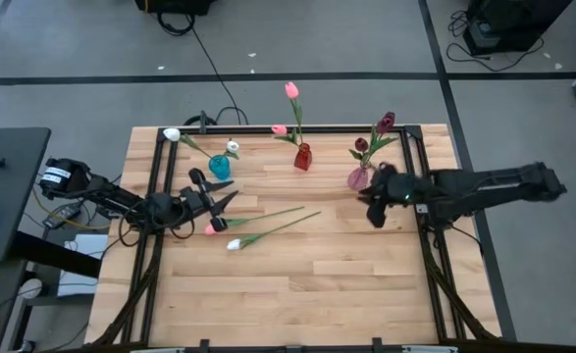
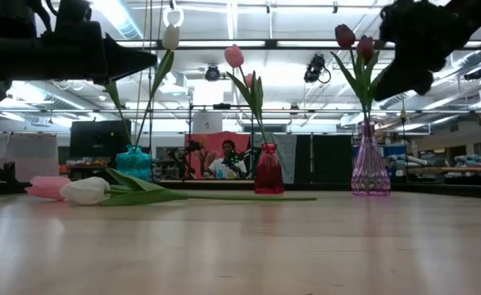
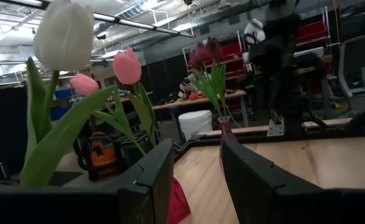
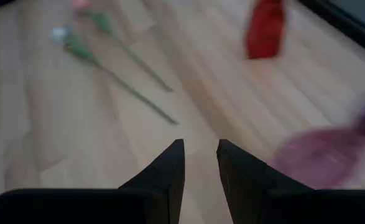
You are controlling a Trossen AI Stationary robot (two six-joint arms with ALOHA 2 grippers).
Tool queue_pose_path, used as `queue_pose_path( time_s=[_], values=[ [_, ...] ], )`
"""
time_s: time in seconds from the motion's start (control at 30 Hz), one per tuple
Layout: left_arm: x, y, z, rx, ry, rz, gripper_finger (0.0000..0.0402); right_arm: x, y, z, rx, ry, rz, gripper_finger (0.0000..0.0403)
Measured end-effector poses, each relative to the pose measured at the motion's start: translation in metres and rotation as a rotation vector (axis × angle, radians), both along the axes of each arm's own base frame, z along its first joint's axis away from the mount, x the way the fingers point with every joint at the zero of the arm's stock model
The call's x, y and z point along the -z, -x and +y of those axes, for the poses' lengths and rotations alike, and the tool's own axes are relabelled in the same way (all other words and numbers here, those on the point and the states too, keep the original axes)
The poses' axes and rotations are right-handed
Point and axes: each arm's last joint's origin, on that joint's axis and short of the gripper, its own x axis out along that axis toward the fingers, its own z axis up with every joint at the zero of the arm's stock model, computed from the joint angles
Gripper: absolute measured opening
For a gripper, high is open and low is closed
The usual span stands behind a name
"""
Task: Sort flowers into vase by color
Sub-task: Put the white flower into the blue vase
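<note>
Three vases stand along the far side: a teal vase [image 1: 219,168] with white flowers, a red vase [image 1: 302,157] with pink flowers, and a purple vase [image 1: 358,178] with maroon flowers. A pink flower [image 1: 212,227] and a white flower [image 1: 235,244] lie flat on the table, stems pointing right. My left gripper [image 1: 231,191] hovers open just beyond the pink head, aimed level toward the vases [image 3: 198,146]. My right gripper [image 1: 374,216] hangs open beside the purple vase, slanting down, with nothing between its fingers [image 4: 201,144].
A black frame rail [image 1: 268,127] runs around the table's far and side edges. Bare wood [image 1: 297,294] fills the near half of the table. In the low view, the room behind holds shelves, benches and a seated person [image 2: 226,160].
</note>
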Motion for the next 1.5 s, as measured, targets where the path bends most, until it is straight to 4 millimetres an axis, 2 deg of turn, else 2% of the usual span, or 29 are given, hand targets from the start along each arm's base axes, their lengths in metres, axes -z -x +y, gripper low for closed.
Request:
queue_pose_path(
  time_s=[0.23, 0.37, 0.47, 0.77, 0.87, 1.0, 1.07, 1.23, 1.5],
  values=[
    [0.002, -0.001, -0.001, 0.031, -0.007, 0.024, 0.0143, 0.011, -0.052, 0.034, -0.218, 0.071, -0.104, 0.0108],
    [0.002, -0.008, -0.005, 0.132, -0.033, 0.068, 0.0143, 0.013, -0.08, 0.045, -0.293, 0.127, -0.243, 0.0108],
    [0.0, -0.017, -0.006, 0.139, -0.041, 0.136, 0.0143, 0.019, -0.1, 0.05, -0.345, 0.136, -0.319, 0.0108],
    [0.002, -0.03, -0.009, 0.149, 0.007, 0.286, 0.0143, 0.037, -0.156, 0.058, -0.419, 0.261, -0.064, 0.0108],
    [0.004, -0.036, -0.011, 0.201, 0.098, 0.358, 0.0143, 0.044, -0.173, 0.06, -0.434, 0.311, -0.041, 0.0108],
    [0.013, -0.038, -0.016, 0.318, 0.217, 0.521, 0.0143, 0.064, -0.191, 0.064, -0.472, 0.353, 0.019, 0.0108],
    [0.015, -0.038, -0.016, 0.319, 0.278, 0.553, 0.0143, 0.075, -0.201, 0.066, -0.485, 0.364, 0.018, 0.0108],
    [0.013, -0.039, -0.016, 0.317, 0.37, 0.506, 0.0143, 0.105, -0.228, 0.07, -0.482, 0.359, 0.032, 0.0108],
    [0.007, -0.039, -0.022, 0.358, 0.404, 0.451, 0.0143, 0.129, -0.269, 0.072, -0.476, 0.367, 0.103, 0.0113]
  ],
)
